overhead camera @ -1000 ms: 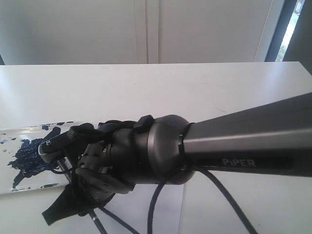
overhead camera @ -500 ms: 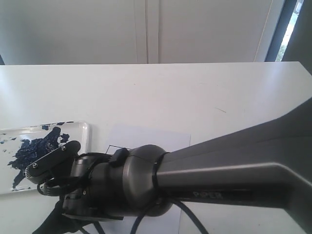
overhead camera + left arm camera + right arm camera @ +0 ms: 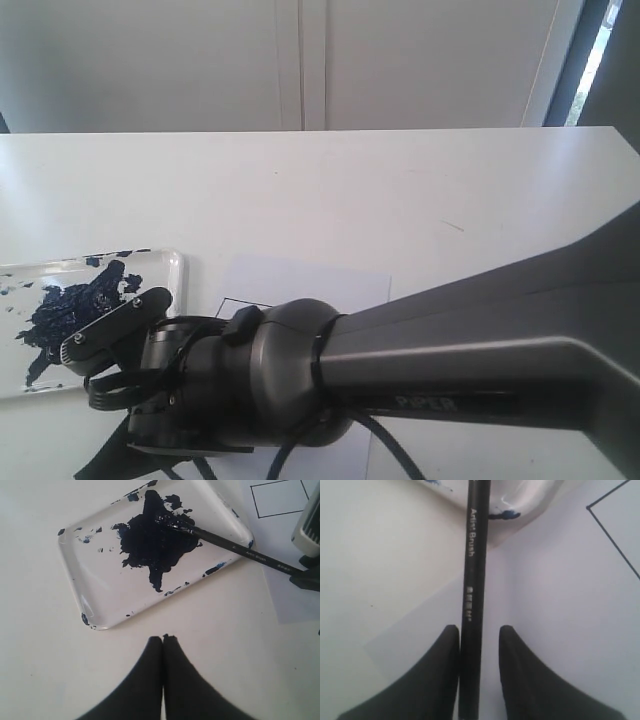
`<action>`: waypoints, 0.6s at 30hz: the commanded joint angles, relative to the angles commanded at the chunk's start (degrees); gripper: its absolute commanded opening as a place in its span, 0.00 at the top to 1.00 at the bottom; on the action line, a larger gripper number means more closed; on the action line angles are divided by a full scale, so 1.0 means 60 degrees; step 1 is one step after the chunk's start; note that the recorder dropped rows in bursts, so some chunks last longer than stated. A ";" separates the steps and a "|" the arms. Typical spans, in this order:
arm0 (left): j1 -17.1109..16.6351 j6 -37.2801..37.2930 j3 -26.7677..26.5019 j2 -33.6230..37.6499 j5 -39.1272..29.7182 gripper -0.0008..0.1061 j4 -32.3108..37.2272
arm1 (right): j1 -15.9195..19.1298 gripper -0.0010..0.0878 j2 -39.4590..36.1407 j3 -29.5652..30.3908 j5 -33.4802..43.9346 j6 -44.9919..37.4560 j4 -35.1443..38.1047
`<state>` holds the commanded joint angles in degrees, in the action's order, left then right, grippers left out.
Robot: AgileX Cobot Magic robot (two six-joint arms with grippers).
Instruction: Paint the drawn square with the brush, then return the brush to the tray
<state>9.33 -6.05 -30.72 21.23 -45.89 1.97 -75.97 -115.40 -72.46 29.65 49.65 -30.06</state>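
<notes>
The brush (image 3: 235, 547) lies with its navy bristles in the paint blotch of the tray (image 3: 100, 587) and its black handle running over the rim onto the paper. My right gripper (image 3: 479, 630) is open around the handle (image 3: 472, 580): one finger touches it and a gap shows on the other side. The drawn square (image 3: 277, 500) has a plain white interior; one corner of it (image 3: 625, 525) shows in the right wrist view. My left gripper (image 3: 163, 637) is shut on nothing, over bare table near the tray's long side.
The white paper sheet (image 3: 300, 280) lies beside the tray (image 3: 165, 265). My right arm (image 3: 450, 350) covers most of the sheet and of the square in the exterior view. A white wall rises behind the table's far edge.
The right wrist has dropped lower and moved toward the near edge in the exterior view, uncovering the paper's far part and the tray's corner. It has barely moved in the last half second.
</notes>
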 joint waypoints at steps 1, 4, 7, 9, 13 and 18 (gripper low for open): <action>0.0000 0.0000 0.0000 0.0010 0.0000 0.99 0.0038 | -0.0018 0.69 0.0000 0.0000 0.0018 0.0000 0.0026; 0.0000 0.0000 0.0000 0.0010 0.0000 0.99 0.0105 | -0.0084 0.69 0.0000 0.0000 0.0018 0.0000 0.0026; 0.0000 0.0000 0.0000 -0.0007 0.0000 0.99 0.0104 | -0.0178 0.69 0.0000 0.0000 0.0036 0.0000 0.0073; 0.0000 0.0000 0.0000 -0.0007 0.0000 0.99 0.0104 | -0.0183 0.72 0.0000 0.0000 0.0036 0.0000 0.0098; 0.0000 0.0000 0.0000 -0.0007 0.0000 0.99 0.0104 | -0.0183 0.87 0.0000 0.0000 0.0183 0.0000 0.0136; 0.0000 0.0000 0.0000 -0.0007 0.0000 0.99 0.0104 | -0.0183 0.99 0.0057 0.0000 0.0286 0.0000 0.0182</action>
<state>9.33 -6.05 -30.72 21.19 -45.89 2.60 -77.06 -115.06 -72.46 31.37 49.65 -28.97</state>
